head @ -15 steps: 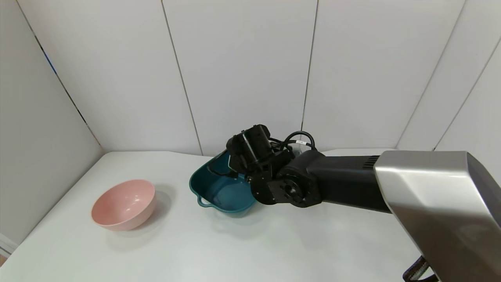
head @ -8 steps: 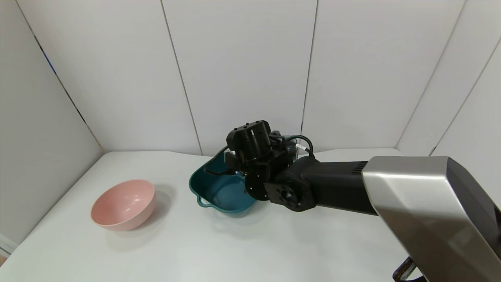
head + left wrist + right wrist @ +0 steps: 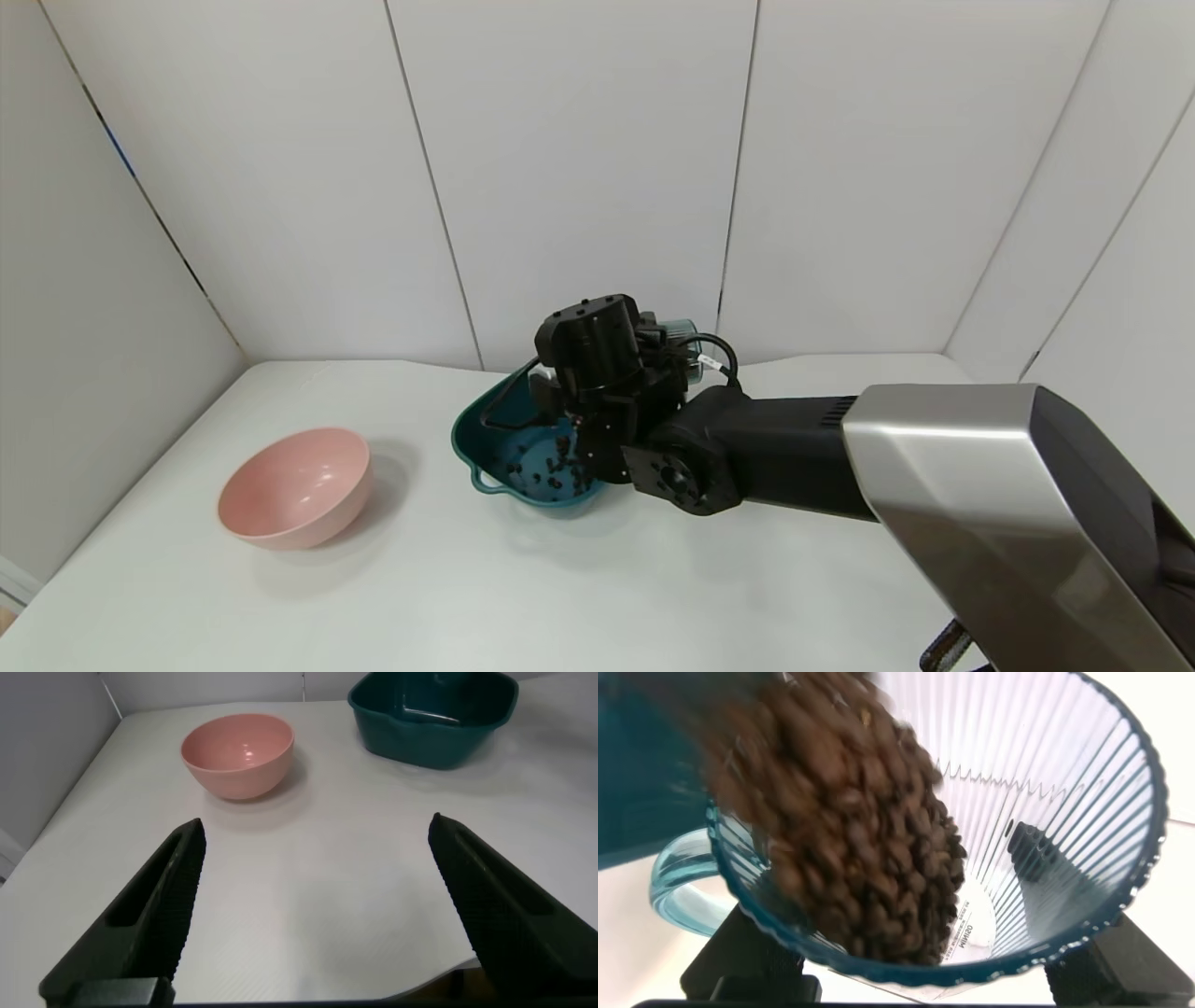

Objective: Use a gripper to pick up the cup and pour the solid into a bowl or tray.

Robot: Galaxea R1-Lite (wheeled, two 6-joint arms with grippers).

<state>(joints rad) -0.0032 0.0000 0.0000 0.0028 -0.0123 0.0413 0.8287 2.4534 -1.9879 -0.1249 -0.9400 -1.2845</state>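
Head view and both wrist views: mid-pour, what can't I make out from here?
- Head view: the right pincer and wrist hide most of the cup and the teal bowl's right side.
- Right wrist view: the pellets leaving the cup are motion-blurred; their landing spot is out of frame.
- Left wrist view: the left pincer is open; the bowl's wall hides its floor.

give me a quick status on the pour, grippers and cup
Right gripper shut on cup, tipped over teal bowl. Pellets sliding out, some in the bowl already. Left gripper open, parked over the table near pink bowl. Nothing in the way.
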